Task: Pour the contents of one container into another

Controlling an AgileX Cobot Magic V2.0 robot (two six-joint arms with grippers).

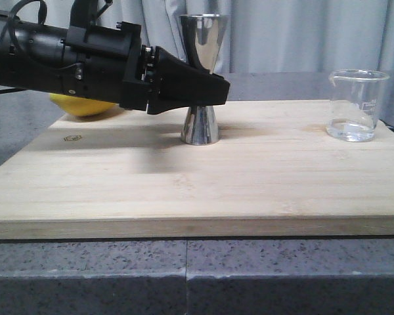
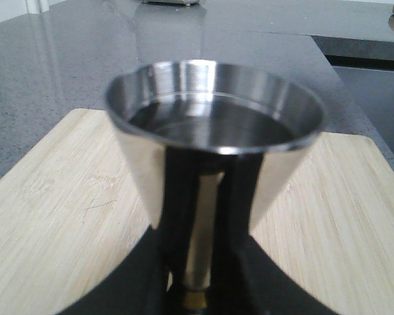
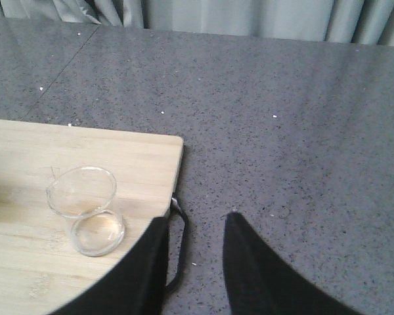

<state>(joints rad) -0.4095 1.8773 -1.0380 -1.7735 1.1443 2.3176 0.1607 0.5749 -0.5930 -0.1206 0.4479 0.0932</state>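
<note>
In the front view, the steel jigger (image 1: 201,79) is seen standing upright on the bamboo board (image 1: 184,184), its long axis vertical and its wide mouth up. The left gripper (image 1: 213,88) reaches in level, and its black jaws are closed around the narrow waist. The clear glass beaker (image 1: 356,105) stands upright well apart from the jigger, near the board's edge, its lip turned toward the jigger. A yellow fruit (image 1: 85,105) is partly hidden behind the arm.

In the left wrist view, the jigger (image 2: 213,131) fills the frame; dark reflections are visible inside the polished cup.

In the right wrist view, the beaker (image 3: 88,210) is seen from above by the board's corner, on the bamboo. The right gripper (image 3: 196,262) hovers beside it, jaws parted and holding nothing.
</note>
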